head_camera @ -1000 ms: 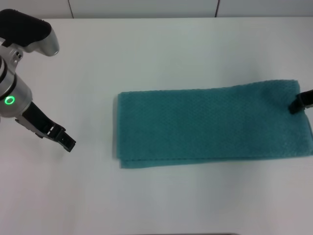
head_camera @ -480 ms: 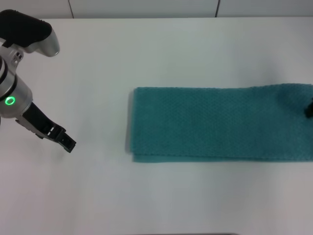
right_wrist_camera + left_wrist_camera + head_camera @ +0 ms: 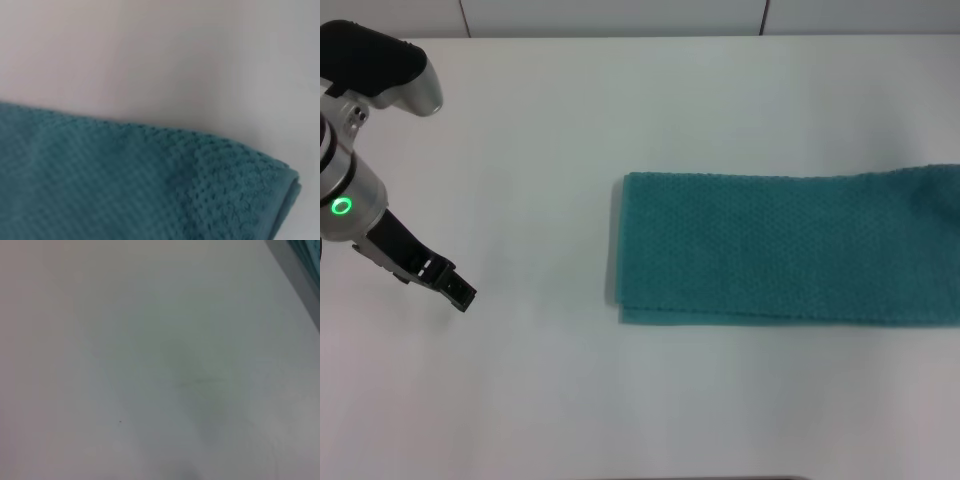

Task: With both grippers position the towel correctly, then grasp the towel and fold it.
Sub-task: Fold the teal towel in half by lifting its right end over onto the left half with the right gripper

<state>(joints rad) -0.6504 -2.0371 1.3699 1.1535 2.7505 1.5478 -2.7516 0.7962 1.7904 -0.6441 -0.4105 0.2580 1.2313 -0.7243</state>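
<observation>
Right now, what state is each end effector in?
Left end effector: hangs over bare table, apart from the towel, holding nothing; open or shut cannot be told.
Right end effector: out of view.

Left tool (image 3: 460,293) hovers low at left.

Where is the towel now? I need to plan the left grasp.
In the head view the towel lies flat on the table's right half, running off the right edge, well clear of the left gripper.
</observation>
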